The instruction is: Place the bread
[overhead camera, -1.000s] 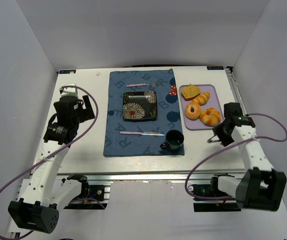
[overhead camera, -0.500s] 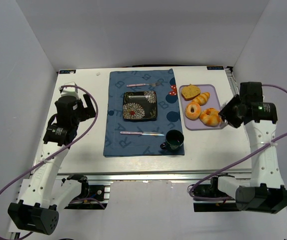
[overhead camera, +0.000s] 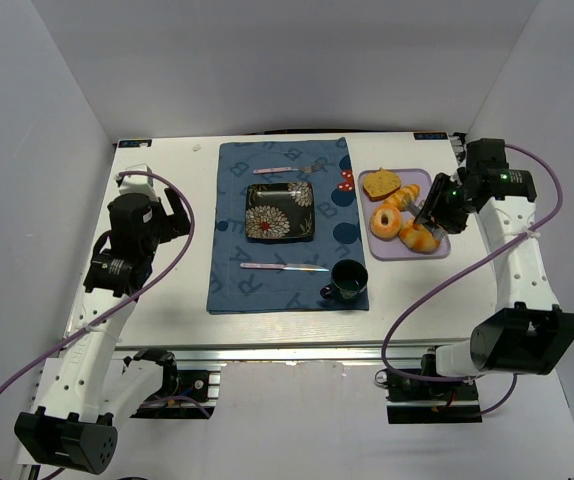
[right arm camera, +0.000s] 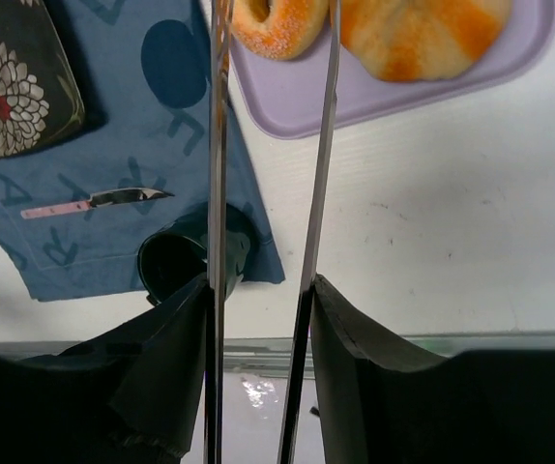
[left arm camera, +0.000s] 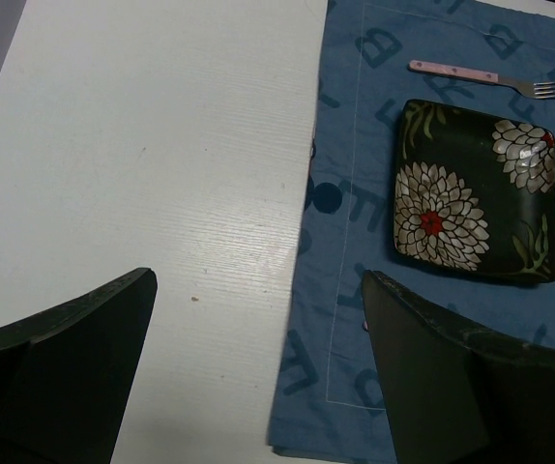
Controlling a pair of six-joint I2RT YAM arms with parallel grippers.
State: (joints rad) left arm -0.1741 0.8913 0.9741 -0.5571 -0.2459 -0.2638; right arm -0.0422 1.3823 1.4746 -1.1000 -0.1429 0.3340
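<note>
Several breads lie on a lavender tray [overhead camera: 443, 245]: a brown slice [overhead camera: 380, 184], a croissant [overhead camera: 403, 197], a sugared donut [overhead camera: 385, 222] and a striped roll [overhead camera: 420, 234]. My right gripper [overhead camera: 445, 205] is shut on metal tongs [right arm camera: 218, 145], whose two arms stand apart. In the right wrist view the arms reach toward the donut [right arm camera: 276, 24] and the roll [right arm camera: 418, 34]; their tips are out of frame. A black floral plate [overhead camera: 279, 211] sits on the blue placemat [overhead camera: 232, 270]. My left gripper [overhead camera: 167, 215] is open and empty over the bare table left of the mat.
A pink-handled fork [overhead camera: 287, 169] lies behind the plate and a pink-handled knife [overhead camera: 282, 266] in front of it. A dark cup [overhead camera: 348, 281] stands on the mat's near right corner. White walls enclose the table on three sides.
My right arm has moved up and slightly back from just right of the tray, so the tongs now hang over the tray. The left arm has barely moved.
</note>
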